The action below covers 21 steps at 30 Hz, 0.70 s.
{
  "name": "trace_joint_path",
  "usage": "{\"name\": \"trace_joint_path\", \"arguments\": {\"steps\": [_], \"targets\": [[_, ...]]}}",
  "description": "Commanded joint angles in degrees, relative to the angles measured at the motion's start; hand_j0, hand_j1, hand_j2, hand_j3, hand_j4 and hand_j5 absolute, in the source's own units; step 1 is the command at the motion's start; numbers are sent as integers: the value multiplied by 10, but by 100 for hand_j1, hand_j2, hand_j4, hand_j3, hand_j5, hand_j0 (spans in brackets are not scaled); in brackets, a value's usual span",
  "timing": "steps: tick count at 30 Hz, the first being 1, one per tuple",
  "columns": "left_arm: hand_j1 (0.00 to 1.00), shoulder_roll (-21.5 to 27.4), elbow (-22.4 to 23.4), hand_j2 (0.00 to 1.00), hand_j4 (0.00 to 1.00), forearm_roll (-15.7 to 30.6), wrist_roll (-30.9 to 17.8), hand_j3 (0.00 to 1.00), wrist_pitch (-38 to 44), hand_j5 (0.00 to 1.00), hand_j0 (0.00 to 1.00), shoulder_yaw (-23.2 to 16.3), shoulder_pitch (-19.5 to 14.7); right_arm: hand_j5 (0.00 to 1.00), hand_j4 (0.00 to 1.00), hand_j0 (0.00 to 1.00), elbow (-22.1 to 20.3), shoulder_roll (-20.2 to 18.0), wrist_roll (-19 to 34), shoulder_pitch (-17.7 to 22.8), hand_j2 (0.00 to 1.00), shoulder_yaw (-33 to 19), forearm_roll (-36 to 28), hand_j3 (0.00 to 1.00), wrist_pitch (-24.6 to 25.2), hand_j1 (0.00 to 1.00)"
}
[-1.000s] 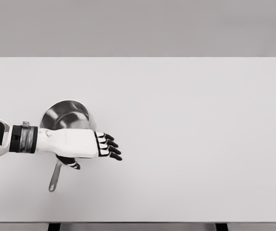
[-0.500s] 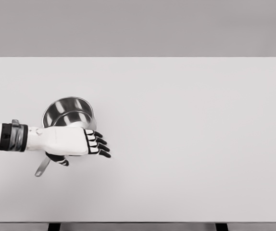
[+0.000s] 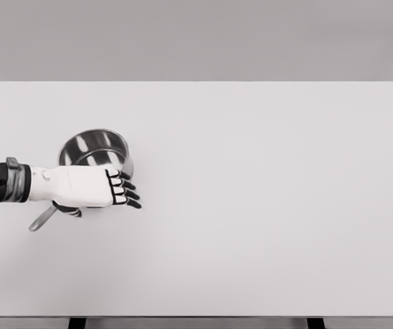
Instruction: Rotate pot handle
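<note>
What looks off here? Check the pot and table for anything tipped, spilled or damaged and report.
Nothing stands out. The pot sits upright on the table, with no spill or dent visible. Its handle points toward the lower left, partly hidden under the left hand, whose fingers are extended.

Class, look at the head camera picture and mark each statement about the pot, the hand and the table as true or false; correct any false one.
1. The pot stands on the left part of the table. True.
2. The pot's handle points toward the far right corner of the table. False: it points toward the near left, below the forearm.
3. The left hand reaches in from the picture's left and lies across the near side of the pot. True.
4. The right hand rests beside the pot. False: no right hand is in view.
5. A lid covers the pot. False: it is open, its shiny inside showing.
</note>
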Motion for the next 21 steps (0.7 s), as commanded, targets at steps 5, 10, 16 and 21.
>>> {"name": "trace_joint_path", "arguments": {"steps": [5, 10, 16, 21], "targets": [[100, 0, 25, 100, 100, -5, 0, 100, 1, 100, 100, 1, -14, 100, 100, 100, 0, 0, 1, 0, 100, 0, 0, 100, 0, 100], [100, 0, 39, 100, 100, 73, 2, 100, 1, 100, 100, 7, -30, 100, 100, 100, 0, 0, 0, 0, 100, 0, 0, 100, 0, 100], [100, 64, 42, 100, 100, 222, 7, 100, 1, 100, 100, 7, -27, 100, 100, 100, 0, 0, 0, 0, 100, 0, 0, 100, 0, 100], [100, 81, 42, 100, 100, 220, 6, 100, 1, 100, 100, 4, -12, 100, 100, 100, 0, 0, 1, 0, 100, 0, 0, 100, 0, 100]]}}
